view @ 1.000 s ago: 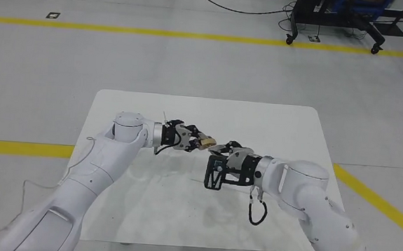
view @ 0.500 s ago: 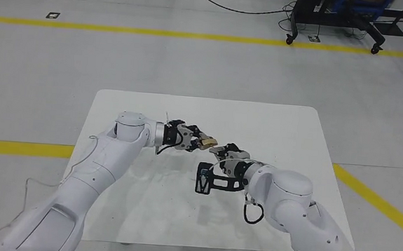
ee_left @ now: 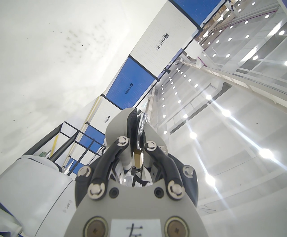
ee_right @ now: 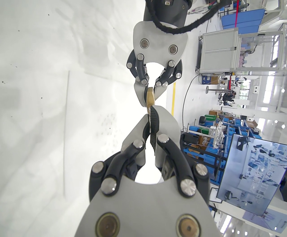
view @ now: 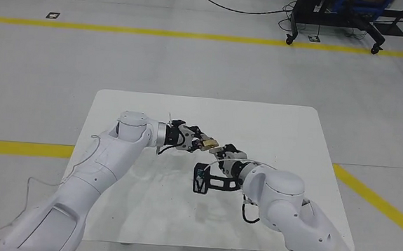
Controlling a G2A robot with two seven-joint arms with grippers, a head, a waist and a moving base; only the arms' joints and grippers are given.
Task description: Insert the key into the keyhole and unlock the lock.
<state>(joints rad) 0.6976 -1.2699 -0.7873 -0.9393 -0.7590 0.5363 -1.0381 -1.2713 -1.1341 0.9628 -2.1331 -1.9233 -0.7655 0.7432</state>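
Brass lock (ee_right: 150, 97) clamped in left tool (ee_left: 139, 128) | right tool (ee_right: 150, 121) pinched on key (ee_right: 148, 110), touching lock

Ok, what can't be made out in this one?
- keyhole: right wrist view, covered where the right gripper meets the lock.
- key: same view, nearly all buried between that gripper's pads.
- whether the shackle is open: left wrist view, left gripper covers it; top view, too small.
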